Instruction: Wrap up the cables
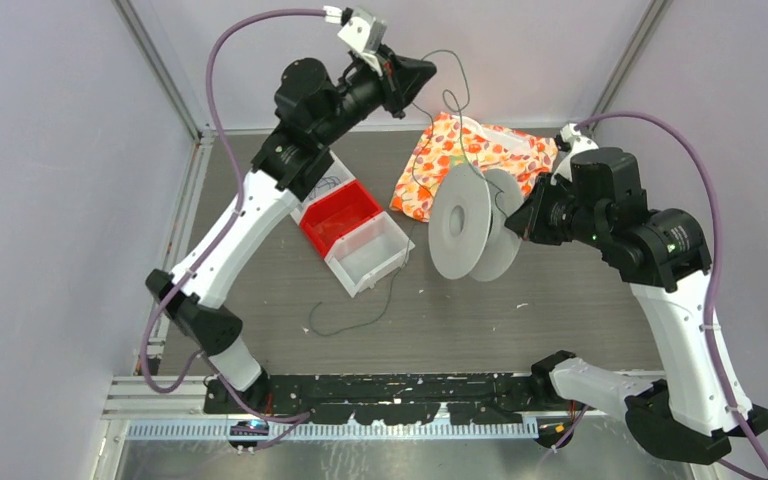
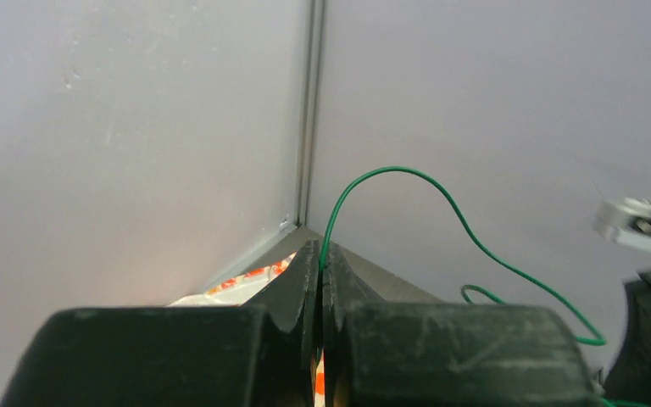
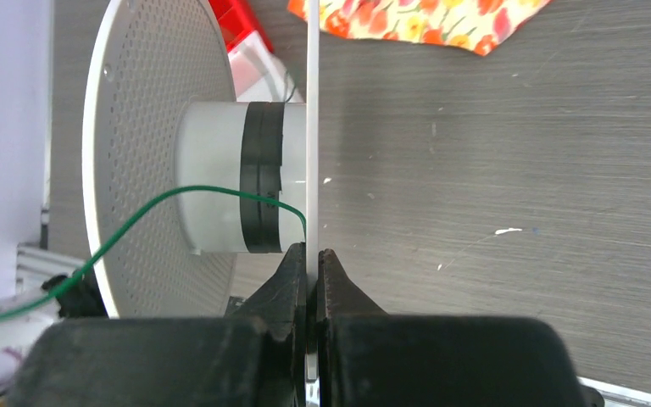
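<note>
Green thin flexible wire is pinched in our left tool, jaws fully closed on it and raised high over the grey bench, we judge to lead the strand clear toward the white perforated plastic spool. Our right tool is clamped on the spool's thin flange rim, holding it on edge so the wire reaching its black-banded hub can wind on. We can read no brand, label or writing.

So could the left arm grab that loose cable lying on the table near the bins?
Probably not yet. The left gripper is shut on the green wire, raised high at the back. Nothing covers the loose cable, so the way looks free once it lets go.
</note>
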### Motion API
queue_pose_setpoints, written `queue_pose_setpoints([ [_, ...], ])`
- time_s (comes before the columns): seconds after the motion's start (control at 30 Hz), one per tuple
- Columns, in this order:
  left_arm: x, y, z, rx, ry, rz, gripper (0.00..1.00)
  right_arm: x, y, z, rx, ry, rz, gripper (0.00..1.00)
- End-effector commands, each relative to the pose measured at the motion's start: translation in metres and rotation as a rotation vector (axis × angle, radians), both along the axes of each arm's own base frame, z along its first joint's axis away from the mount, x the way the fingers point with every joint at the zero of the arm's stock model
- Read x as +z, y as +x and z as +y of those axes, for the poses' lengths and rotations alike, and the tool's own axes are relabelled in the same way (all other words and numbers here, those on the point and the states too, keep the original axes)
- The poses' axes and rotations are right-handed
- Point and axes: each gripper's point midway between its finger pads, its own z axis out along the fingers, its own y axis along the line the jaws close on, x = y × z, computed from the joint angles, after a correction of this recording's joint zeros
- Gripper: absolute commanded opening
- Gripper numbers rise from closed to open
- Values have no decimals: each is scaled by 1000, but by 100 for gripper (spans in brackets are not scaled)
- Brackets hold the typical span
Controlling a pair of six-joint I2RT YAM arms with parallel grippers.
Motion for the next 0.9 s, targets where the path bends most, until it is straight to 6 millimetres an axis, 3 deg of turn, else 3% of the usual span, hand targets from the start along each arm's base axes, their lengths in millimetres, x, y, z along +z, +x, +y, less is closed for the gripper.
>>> queue_pose_setpoints([
  [0.0, 7, 47, -3, 82, -94, 33, 0, 28, -24, 19, 173, 91, -78, 0],
  [0.17, -36, 93, -12, 81, -95, 171, 0, 34, -48, 17, 253, 86, -99, 1],
  [0.37, -104, 109, -16, 102, 18, 309, 0, 78, -64, 11, 265, 134, -271, 1],
  [0.53, -148, 103, -14, 101, 69, 400, 0, 120, -59, -10, 141, 144, -431, 0],
  [0.63, -172, 92, -14, 74, 103, 457, 0, 147, -45, -32, -26, 171, -539, 0],
  [0.87, -221, 52, -15, 0, 167, 615, 0, 179, -6, -65, -341, 243, -661, 0],
])
